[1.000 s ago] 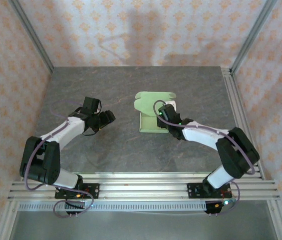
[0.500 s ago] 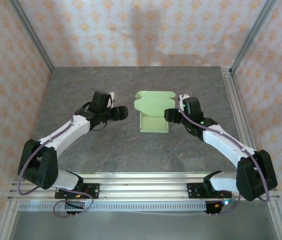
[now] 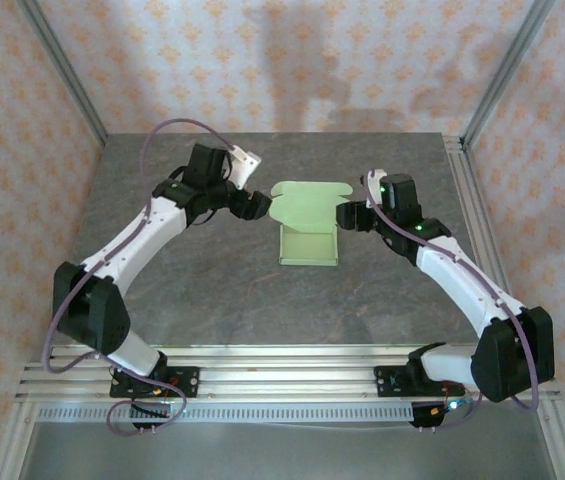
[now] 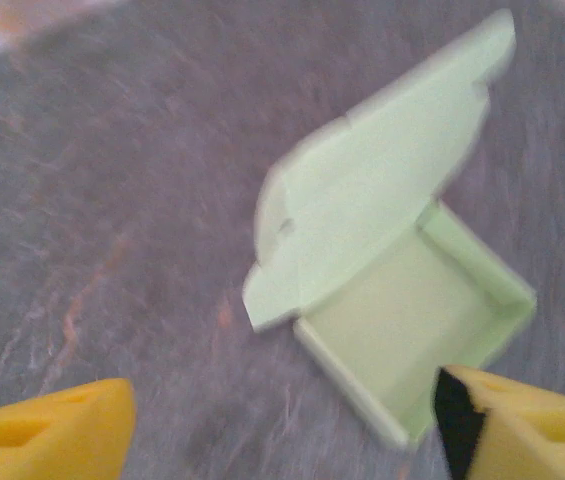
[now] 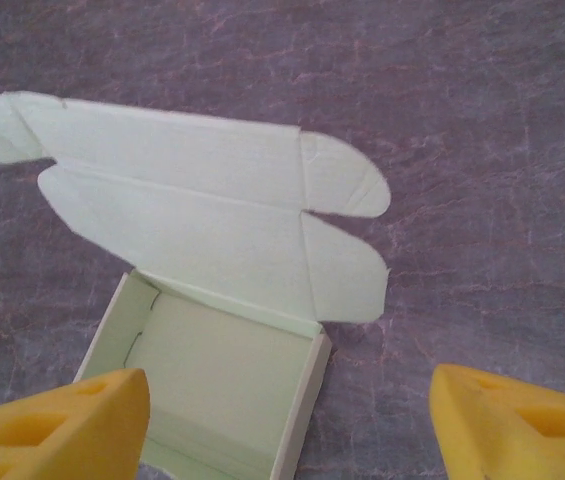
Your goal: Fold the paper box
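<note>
**Item: paper box, tray formed, lid up; both grippers open**

Top external view. I log one paper box [image 3: 308, 245], pale green card, lying about mid-table on the grey table [image 3: 212, 290]. The tray is formed, with low walls raised. The lid flap [image 3: 307, 200] rises from the tray's far edge, with rounded tabs at both ends. The left gripper [image 3: 259, 206] sits just beside the flap's left end and the right gripper [image 3: 348, 217] just beside its right end, so the box lies between them. I cannot tell from here whether either one touches the card.

Left wrist view. The paper box [image 4: 402, 300] is at centre-right, somewhat blurred, with the tray open and the lid flap tilted up. The left gripper [image 4: 282, 440] has its yellow fingers [image 4: 52, 435] spread to the bottom corners, gripping nothing. One fingertip overlaps the tray's near corner in the picture, and I cannot tell whether it makes contact.

Right wrist view. The paper box [image 5: 212, 230] is at centre-left. Its flap has a crease along its length and paired rounded tabs at each end. The right gripper [image 5: 287, 425] has its fingers [image 5: 517, 420] wide apart, holding nothing.
</note>
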### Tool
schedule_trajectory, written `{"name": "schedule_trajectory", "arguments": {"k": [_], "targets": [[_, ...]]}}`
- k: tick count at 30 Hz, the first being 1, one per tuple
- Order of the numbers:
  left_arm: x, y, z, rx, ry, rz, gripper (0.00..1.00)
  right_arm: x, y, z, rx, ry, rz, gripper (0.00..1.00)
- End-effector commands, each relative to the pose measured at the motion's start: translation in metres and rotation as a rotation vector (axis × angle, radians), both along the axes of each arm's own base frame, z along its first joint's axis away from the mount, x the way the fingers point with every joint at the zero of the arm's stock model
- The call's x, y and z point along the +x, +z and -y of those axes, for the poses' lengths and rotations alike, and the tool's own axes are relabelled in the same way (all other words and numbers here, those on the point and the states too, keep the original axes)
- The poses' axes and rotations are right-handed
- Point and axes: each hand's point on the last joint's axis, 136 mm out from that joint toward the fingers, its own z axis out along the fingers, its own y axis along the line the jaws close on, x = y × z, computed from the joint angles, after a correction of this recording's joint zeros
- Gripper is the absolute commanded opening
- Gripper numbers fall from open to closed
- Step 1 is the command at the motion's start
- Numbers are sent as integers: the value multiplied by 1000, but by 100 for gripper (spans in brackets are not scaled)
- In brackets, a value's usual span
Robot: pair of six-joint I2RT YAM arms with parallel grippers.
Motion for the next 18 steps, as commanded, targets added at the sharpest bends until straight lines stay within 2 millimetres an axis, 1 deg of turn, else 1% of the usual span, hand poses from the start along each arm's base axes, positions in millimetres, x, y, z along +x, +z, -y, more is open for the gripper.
{"name": "schedule_trajectory", "arguments": {"k": [1,4,6,9,11,13,14,15,16,18], "targets": [[6,3,17,68,-205,36,73,0,15,-4,-6,47,15,74],[16,-7,22,111,-254,-21,71,1,18,-3,-20,55,19,74],[19,-13,28,114,-299,-65,69,2,20,-2,-27,56,25,74],[24,-31,34,123,-342,-133,66,5,21,0,-34,48,28,74],[25,-37,36,129,-367,-158,63,7,21,2,-36,41,31,74],[27,-40,38,132,-384,-175,58,10,21,5,-38,33,31,74],[28,-43,38,134,-391,-184,55,11,20,6,-39,28,31,74],[29,-44,37,135,-396,-191,48,12,20,7,-40,23,31,74],[30,-46,36,136,-402,-198,44,13,20,7,-39,20,30,74],[33,-49,32,142,-405,-210,43,12,18,7,-36,19,29,74]]}}
